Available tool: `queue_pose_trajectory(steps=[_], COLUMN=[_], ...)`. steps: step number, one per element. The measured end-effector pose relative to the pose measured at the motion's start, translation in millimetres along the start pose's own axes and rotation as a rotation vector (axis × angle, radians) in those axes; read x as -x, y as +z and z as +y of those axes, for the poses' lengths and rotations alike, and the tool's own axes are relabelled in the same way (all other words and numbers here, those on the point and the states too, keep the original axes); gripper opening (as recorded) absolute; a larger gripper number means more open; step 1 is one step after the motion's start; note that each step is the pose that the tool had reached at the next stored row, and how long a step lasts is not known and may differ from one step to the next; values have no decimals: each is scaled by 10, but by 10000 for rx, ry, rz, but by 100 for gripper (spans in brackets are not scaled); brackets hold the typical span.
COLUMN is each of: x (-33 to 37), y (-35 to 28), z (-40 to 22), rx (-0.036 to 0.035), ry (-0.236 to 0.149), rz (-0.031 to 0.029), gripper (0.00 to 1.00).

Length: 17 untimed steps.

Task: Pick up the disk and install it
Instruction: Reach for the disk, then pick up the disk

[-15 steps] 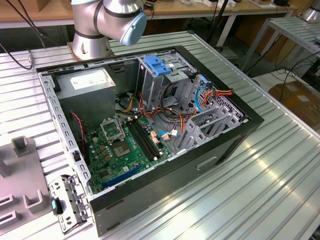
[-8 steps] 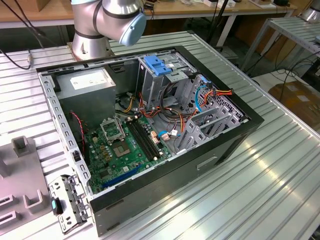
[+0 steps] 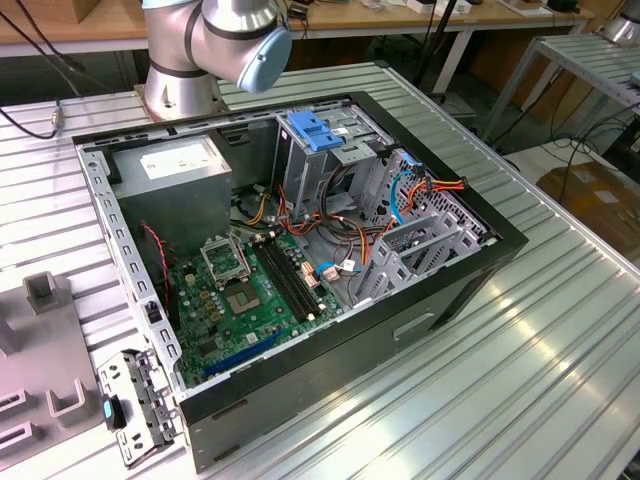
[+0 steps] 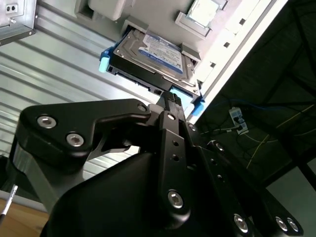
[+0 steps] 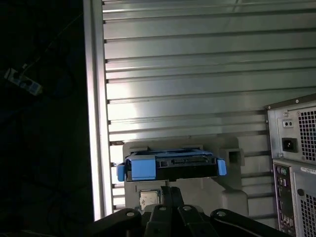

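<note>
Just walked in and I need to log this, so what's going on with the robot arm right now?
The arm's gripper is close up against the edge of the disk, which lies in a grey holder on the slatted table, beside the open computer case. Whether it is touching the disk is unclear. The disk is not yet installed.
</note>
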State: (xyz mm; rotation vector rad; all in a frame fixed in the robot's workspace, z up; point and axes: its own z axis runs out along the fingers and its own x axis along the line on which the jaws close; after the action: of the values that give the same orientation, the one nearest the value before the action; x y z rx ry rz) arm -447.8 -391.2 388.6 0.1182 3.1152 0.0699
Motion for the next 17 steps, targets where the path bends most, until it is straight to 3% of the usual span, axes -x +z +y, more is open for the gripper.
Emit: queue_pose_trajectory(steps=[7, 17], x=[-154, -163], y=[-2, -2], z=[-9, -10], rx=[-1, 0], ry=[1, 0], rz=[4, 3], gripper=[11, 11])
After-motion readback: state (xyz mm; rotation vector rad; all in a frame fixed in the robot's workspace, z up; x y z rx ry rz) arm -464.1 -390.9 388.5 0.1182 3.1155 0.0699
